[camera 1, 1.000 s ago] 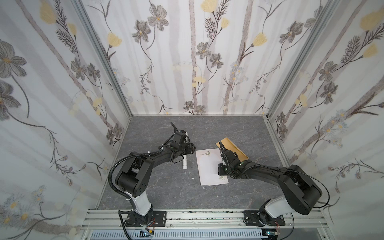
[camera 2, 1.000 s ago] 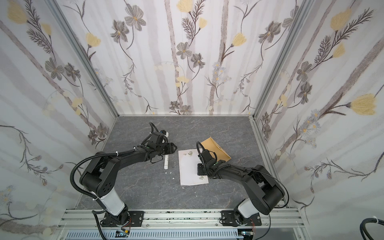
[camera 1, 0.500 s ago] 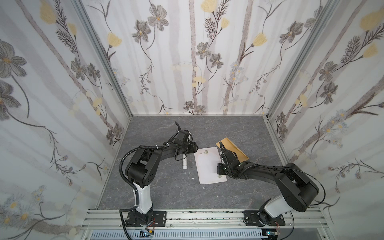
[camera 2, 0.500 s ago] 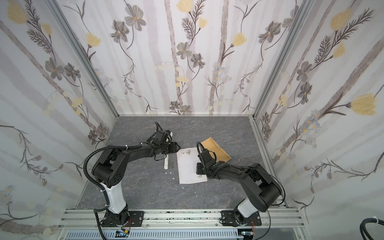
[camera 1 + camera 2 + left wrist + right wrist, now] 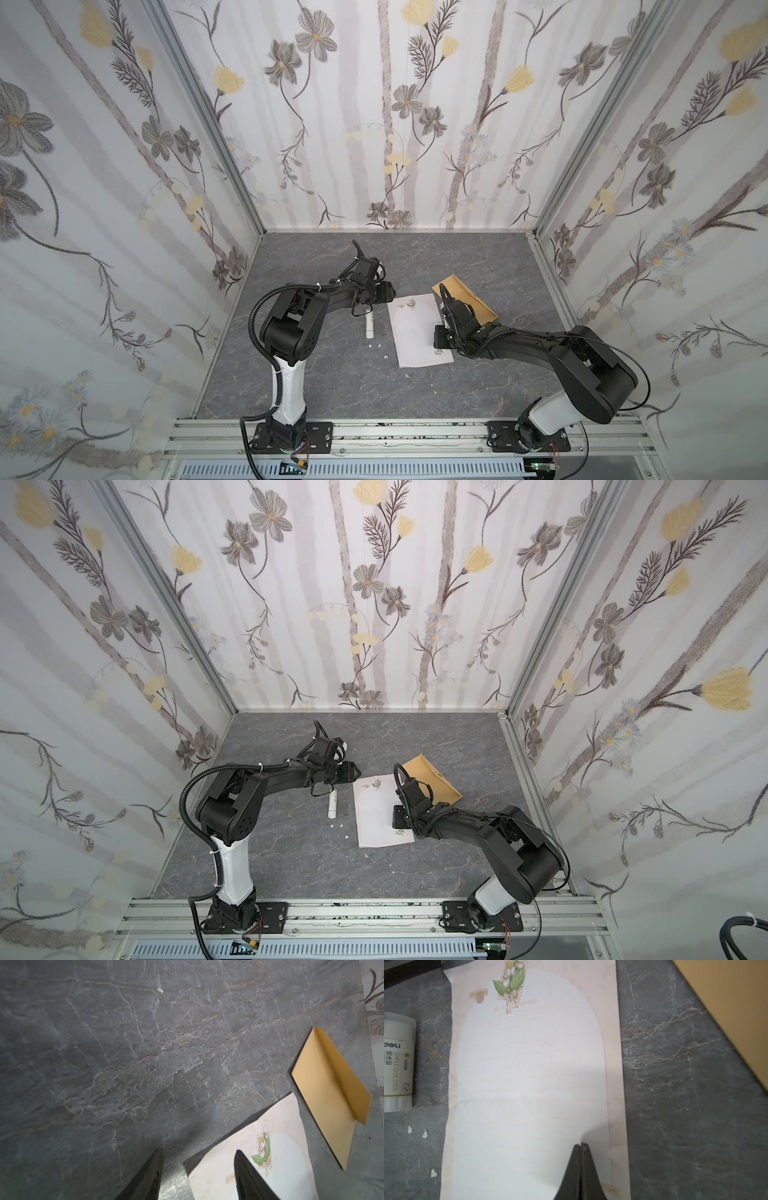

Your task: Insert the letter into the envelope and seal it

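1. The left arm [image 5: 291,328] rises from its base, bends at the elbow and reaches low toward the middle.
2. The left gripper [image 5: 198,1151] has its jaws well parted and grips nothing.
3. The right arm [image 5: 536,349] stretches low and almost flat toward the middle.
4. The right gripper [image 5: 582,1145] points downward, and its two fingers [image 5: 573,1167] are pressed together, tip against tip.

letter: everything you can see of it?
Letter: pale pink paper sheet, white arched ruled panel, floral stamp print at the far end, small print at the near corner. Unfolded, face up, flat on the table between glue stick and envelope, touching neither. Shut right gripper sits near its envelope-side edge, contact unclear; open left gripper straddles a far corner.
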Robot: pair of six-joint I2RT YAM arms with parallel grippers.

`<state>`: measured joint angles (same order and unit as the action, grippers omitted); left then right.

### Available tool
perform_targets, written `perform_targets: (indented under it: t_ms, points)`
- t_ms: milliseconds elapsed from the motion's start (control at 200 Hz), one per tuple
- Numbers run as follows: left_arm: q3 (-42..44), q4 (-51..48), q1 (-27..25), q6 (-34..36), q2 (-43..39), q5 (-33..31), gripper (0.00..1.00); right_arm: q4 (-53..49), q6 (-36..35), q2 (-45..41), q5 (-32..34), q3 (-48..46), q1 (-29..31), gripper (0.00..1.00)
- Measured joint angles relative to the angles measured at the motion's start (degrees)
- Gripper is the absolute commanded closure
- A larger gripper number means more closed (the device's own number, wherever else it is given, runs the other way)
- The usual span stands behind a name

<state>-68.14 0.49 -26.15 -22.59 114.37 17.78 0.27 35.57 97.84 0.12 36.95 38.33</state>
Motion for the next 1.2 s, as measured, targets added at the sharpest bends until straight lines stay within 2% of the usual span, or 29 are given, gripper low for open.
perform_targets:
  t_ms: [355,645,929,1199]
  points:
    - [-0.4,-1.0,0.1,2.1,0.7,7.5,0.47,0.0,0.4,0.0,-0.4,0.1,0.0,1.0]
    - [0.3,-2.0,0.1,3.0,0.3,11.1,0.48,0.5,0.6,-0.1,-0.9,-0.2,0.0,1.0]
    - [0.3,-2.5,0.3,2.9,0.3,11.1,0.56,0.5,0.8,-0.3,-0.9,-0.4,0.0,1.0]
    - [0.3,-3.3,1.5,2.0,0.2,11.1,0.58,0.7,0.9,-0.4,-0.9,-0.6,0.0,1.0]
